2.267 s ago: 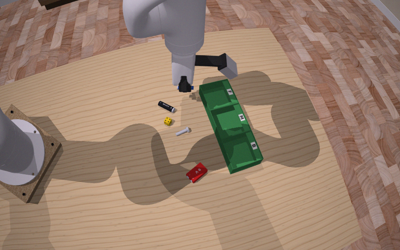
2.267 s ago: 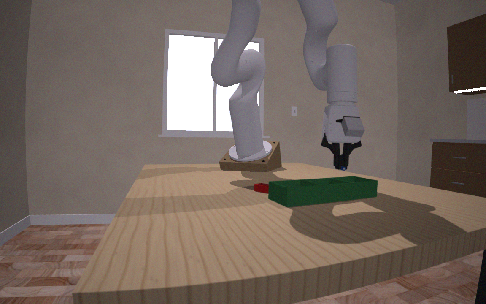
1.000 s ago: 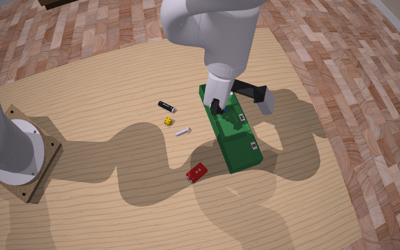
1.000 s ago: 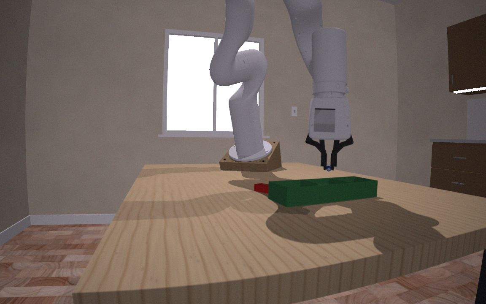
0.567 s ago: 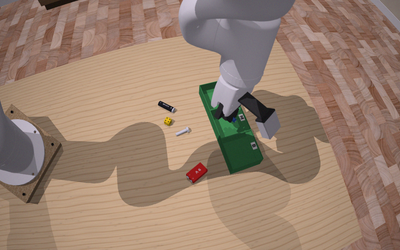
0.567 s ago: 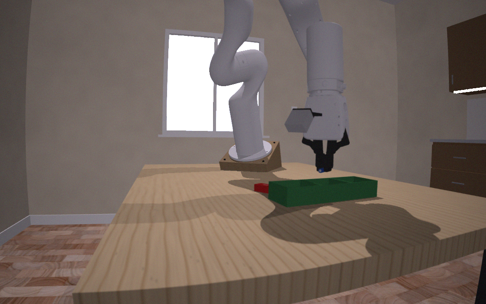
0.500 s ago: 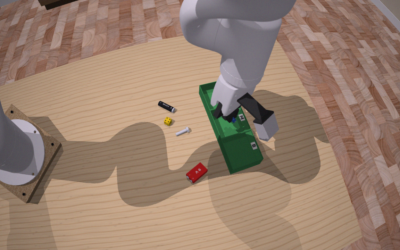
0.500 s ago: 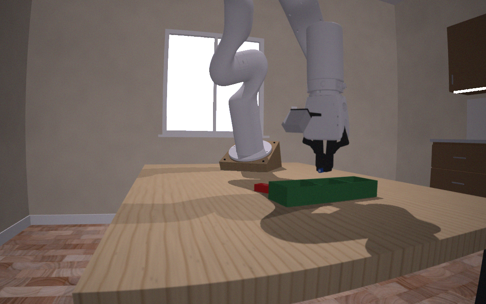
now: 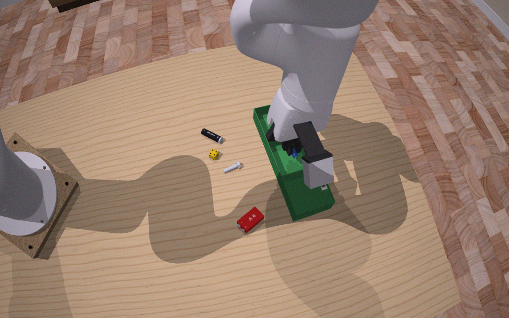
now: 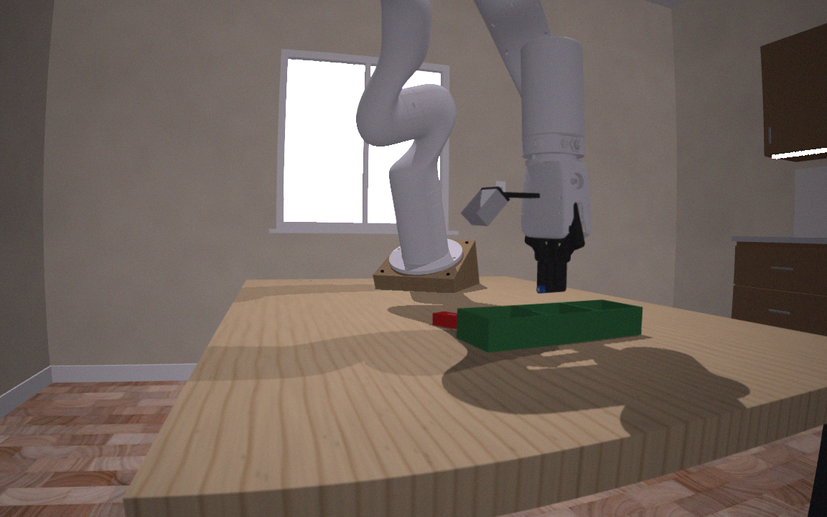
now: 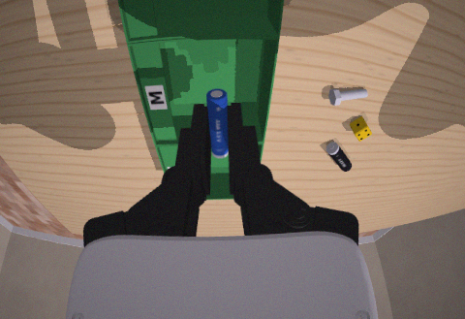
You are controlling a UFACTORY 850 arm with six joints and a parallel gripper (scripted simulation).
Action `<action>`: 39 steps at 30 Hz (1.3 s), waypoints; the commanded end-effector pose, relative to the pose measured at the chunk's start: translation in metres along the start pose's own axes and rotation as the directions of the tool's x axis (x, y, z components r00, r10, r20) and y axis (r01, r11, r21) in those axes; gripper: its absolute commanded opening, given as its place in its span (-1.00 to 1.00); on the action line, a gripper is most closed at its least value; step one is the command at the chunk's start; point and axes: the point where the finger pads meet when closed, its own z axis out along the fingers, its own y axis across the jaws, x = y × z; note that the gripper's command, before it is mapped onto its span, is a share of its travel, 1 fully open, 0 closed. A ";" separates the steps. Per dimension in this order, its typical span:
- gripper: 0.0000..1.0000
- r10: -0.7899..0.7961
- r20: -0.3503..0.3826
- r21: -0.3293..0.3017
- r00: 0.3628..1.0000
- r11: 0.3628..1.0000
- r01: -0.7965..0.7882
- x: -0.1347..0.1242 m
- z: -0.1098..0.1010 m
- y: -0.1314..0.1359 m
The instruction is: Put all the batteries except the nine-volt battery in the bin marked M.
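Observation:
My gripper [image 11: 218, 122] is shut on a blue cylindrical battery [image 11: 217, 123], held level above the middle compartment, marked M [image 11: 155, 97], of the green three-part bin [image 9: 292, 162]. In the overhead view the gripper [image 9: 292, 150] hangs over the bin's middle, and the battery's blue tip [image 9: 294, 154] shows under the fingers. In the side view the gripper [image 10: 548, 281] is a short way above the bin [image 10: 548, 323]. A black battery [image 9: 211, 135] lies on the table left of the bin. The red nine-volt battery [image 9: 250, 218] lies near the bin's B end.
A yellow die [image 9: 213, 154] and a white bolt [image 9: 232, 167] lie near the black battery, left of the bin. The arm's base [image 9: 23, 193] stands at the table's left edge.

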 end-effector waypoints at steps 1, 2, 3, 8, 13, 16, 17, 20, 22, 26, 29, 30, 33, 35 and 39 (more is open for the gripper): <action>-1.00 0.022 -0.018 0.019 1.000 1.000 -0.022 0.000 -0.001 -0.001; -1.00 0.022 -0.018 0.019 1.000 1.000 -0.022 0.000 -0.001 -0.001; -1.00 0.022 -0.018 0.019 1.000 1.000 -0.022 0.000 -0.001 -0.001; -1.00 0.022 -0.018 0.019 1.000 1.000 -0.022 0.000 -0.001 -0.001; -1.00 0.022 -0.018 0.019 1.000 1.000 -0.022 0.000 -0.001 0.000; -1.00 0.022 -0.018 0.019 1.000 1.000 -0.022 0.000 0.005 -0.001; -1.00 0.022 -0.018 0.019 1.000 1.000 -0.022 0.000 0.007 -0.001; -1.00 0.022 -0.018 0.019 1.000 1.000 -0.022 0.000 0.011 -0.001; -1.00 0.022 -0.018 0.019 1.000 1.000 -0.022 0.000 0.013 -0.001; -1.00 0.022 -0.018 0.019 1.000 1.000 -0.022 0.000 0.021 -0.001; -1.00 0.022 -0.018 0.019 1.000 1.000 -0.022 0.000 0.027 -0.001; -1.00 0.022 -0.018 0.019 1.000 1.000 -0.022 0.000 0.029 -0.001; -1.00 0.022 -0.018 0.019 1.000 1.000 -0.022 0.000 0.035 -0.001; -1.00 0.022 -0.018 0.019 1.000 1.000 -0.022 0.000 0.039 -0.001; -1.00 0.022 -0.018 0.019 1.000 1.000 -0.022 0.001 0.043 -0.001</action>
